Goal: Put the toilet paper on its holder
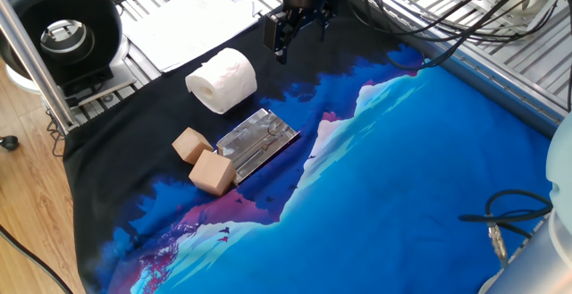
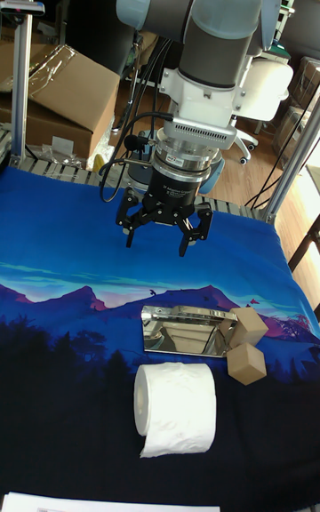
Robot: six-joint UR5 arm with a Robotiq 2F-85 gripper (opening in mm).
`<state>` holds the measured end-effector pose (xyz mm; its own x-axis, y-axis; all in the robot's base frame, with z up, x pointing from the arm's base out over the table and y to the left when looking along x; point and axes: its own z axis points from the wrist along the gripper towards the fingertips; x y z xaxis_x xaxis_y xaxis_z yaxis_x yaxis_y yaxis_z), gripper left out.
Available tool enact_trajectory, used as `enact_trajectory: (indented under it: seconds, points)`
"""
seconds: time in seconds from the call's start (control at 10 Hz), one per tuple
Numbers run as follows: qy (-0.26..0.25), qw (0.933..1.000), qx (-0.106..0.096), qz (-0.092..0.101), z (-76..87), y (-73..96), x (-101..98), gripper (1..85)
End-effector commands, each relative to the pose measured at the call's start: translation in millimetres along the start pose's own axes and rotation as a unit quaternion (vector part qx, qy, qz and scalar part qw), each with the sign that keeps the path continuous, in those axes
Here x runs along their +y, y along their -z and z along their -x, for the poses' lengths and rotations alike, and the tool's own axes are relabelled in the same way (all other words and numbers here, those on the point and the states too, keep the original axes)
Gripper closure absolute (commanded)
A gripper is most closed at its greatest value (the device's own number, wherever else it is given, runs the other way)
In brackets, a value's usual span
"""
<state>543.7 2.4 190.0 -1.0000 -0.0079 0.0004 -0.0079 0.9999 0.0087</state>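
While the roll point(image 1: 222, 79) lies on its side on the dark part of the cloth point(image 1: 384, 178), nothing of the task looks done. It rests near the holder point(image 1: 256, 140) but not on it. The holder lies flat, its peg too small to make out clearly. Two blocks point(image 1: 204, 160) sit just beside the holder's end, away from the roll. The gripper point(image 2: 160, 238) hangs above the cloth, apart from all of these, with its fingers spread and nothing between them. Everything is probably left to do: reach the roll, grasp it, turn its core toward the peg and lower it on.
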Motion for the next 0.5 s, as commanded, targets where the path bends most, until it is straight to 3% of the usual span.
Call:
enact_trajectory:
  seconds: [0.0, 0.2, 0.4]
  points:
    - [-0.057, 0.9955, -0.071, 0.026, 37.6, 3.0, 13.8, 83.7]
    - [-0.057, 0.9952, -0.079, 0.014, 39.3, -0.2, 13.2, 83.7]
    - [-0.061, 0.995, -0.077, 0.017, 38.0, -0.3, 15.5, 83.7]
